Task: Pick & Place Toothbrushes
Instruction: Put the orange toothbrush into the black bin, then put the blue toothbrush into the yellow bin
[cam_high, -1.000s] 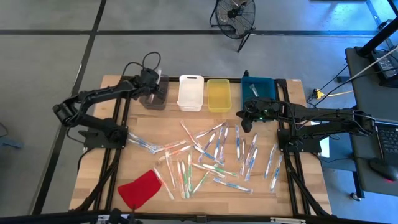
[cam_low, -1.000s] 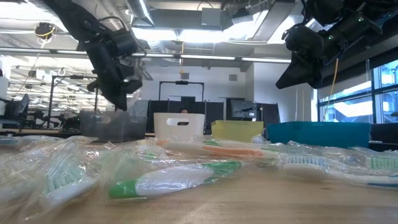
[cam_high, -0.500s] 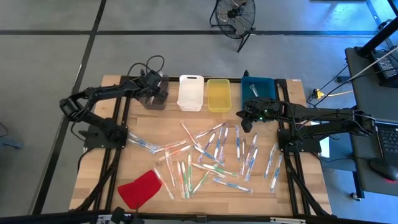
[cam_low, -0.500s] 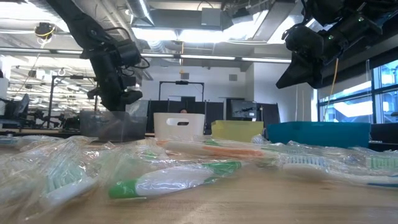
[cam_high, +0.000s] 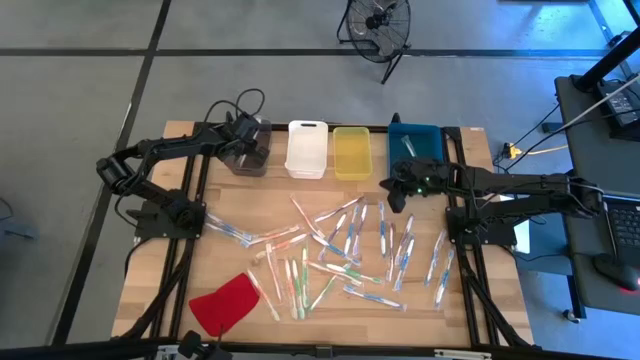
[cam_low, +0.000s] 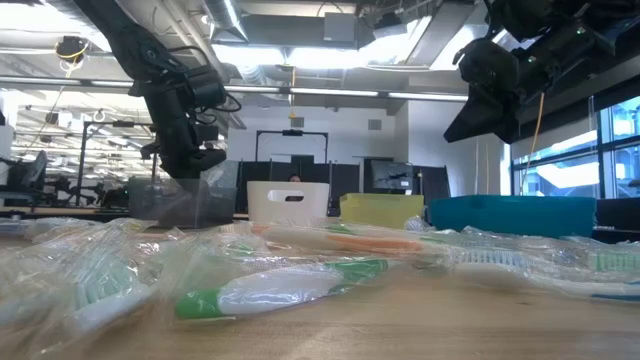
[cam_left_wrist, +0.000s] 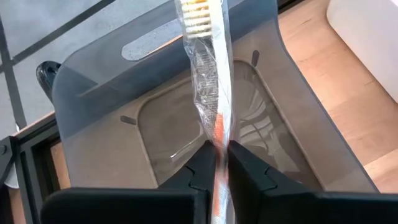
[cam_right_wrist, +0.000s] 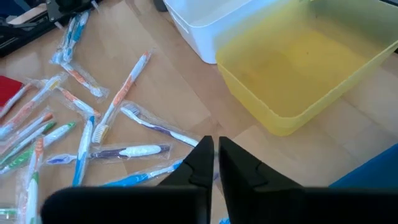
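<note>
My left gripper (cam_high: 246, 138) hovers over the grey bin (cam_high: 250, 152) at the table's far left, shut on one wrapped toothbrush (cam_left_wrist: 208, 74) with an orange handle and pale bristles. In the low view my left gripper (cam_low: 186, 165) hangs just above the grey bin's rim (cam_low: 180, 190). Many wrapped toothbrushes (cam_high: 340, 245) lie loose on the wooden table's middle. My right gripper (cam_high: 390, 183) waits shut in the air near the yellow bin (cam_high: 352, 152), holding nothing (cam_right_wrist: 215, 144). My left gripper pinches the toothbrush's orange handle (cam_left_wrist: 218, 132) between its two fingers (cam_left_wrist: 202, 163), through the clear wrapper. The fingers slant down from above, lying along the brush. The bristle end (cam_left_wrist: 198, 14) sticks out past the fingertips, and the brush is lifted clear over the grey bin's inside.
Four bins stand in a row along the far edge: grey, white (cam_high: 307, 148), yellow and blue (cam_high: 415, 140). A flat red piece (cam_high: 225, 303) lies at the near left. Dark frame rails (cam_high: 190, 250) run down both sides of the table.
My left gripper, still shut on the toothbrush, has sunk a little toward the grey bin and its wrist has turned somewhat.
</note>
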